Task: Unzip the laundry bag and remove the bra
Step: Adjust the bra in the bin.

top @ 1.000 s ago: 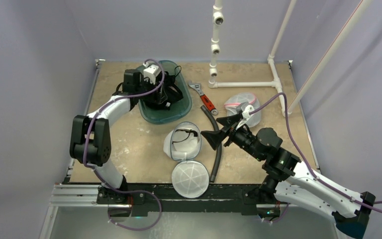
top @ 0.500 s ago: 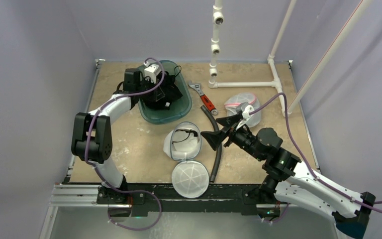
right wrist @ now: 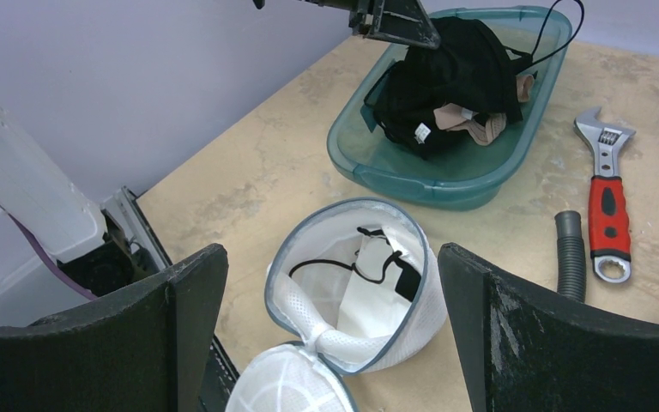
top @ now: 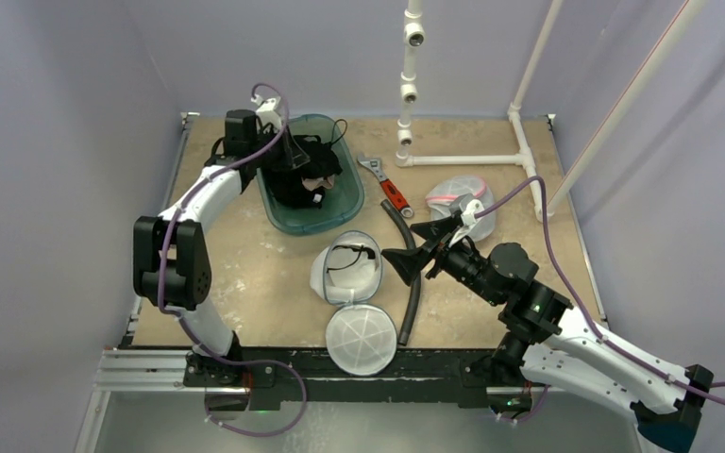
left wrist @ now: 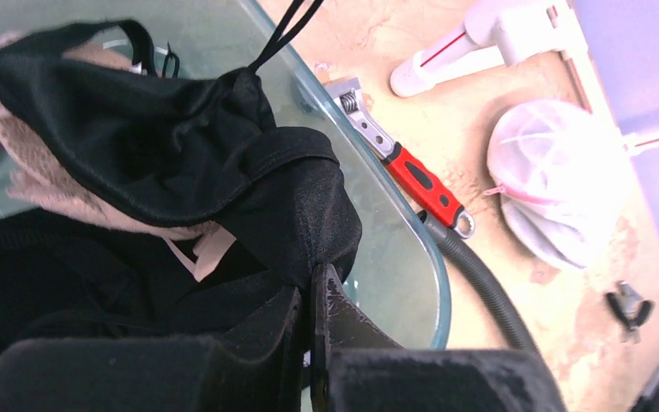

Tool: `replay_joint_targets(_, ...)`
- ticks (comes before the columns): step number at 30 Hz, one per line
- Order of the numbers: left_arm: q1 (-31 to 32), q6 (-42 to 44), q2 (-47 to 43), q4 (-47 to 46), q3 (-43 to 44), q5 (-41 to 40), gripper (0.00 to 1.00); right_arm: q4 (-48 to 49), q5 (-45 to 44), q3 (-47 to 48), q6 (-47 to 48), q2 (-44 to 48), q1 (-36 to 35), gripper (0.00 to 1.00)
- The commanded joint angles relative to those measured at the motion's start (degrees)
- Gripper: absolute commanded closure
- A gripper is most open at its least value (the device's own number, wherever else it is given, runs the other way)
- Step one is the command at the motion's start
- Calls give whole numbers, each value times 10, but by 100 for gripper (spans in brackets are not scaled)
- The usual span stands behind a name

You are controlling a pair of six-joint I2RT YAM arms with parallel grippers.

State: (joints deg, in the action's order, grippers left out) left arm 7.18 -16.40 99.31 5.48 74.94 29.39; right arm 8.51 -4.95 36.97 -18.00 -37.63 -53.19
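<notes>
Over the far-left bin: left gripper (left wrist: 313, 296) has its jaws pressed together on a fold of black fabric, the bra (top: 304, 175), which lies heaped in the green bin (top: 345, 200).
Bag: laundry bag (top: 347, 274) sits mid-table, already unzipped, its round lid (top: 362, 340) flopped open toward the near edge.
Inside the bag: a thin black strap and something white show in the right wrist view; I cannot tell whether that is another garment.
Right gripper: right gripper (right wrist: 330, 318) hangs well above the table, to the right of the open bag, jaws spread wide, holding nothing.
Step in hand: judging by the open zip and the garment in the bin, the removal looks nearly done; the left arm seems to be handling the bra at the bin.
Next move: probably letting the fabric go and lifting clear without dragging it out by a strap; the strap left in the bag may want checking.
Nearby: red-handled wrench (top: 392, 193), grey hose (top: 413, 274), second mesh bag (top: 460, 203), white pipe frame (top: 463, 159).
Writing: none legible; a small white tag on the black fabric is too small to read.
</notes>
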Motion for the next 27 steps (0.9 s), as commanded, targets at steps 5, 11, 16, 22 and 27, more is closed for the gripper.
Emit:
replay_joint_targets(5,-32,-179,-24,26,27,55,100,27,5,0,-1,2,2,5)
replay_joint_targets(11,-32,-211,-52,23,-26,64,100,28,5,-2,-1,6,2,5)
replay_joint_targets(16,-32,-184,-54,52,-72,42,100,34,4,-2,-1,0,2,5)
replay_joint_targets(22,-31,-129,-56,109,-96,-5,67,34,3,-4,-2,1,2,5)
replay_joint_targets(27,-32,-95,-100,139,-58,-49,44,37,3,-3,-1,-7,1,5)
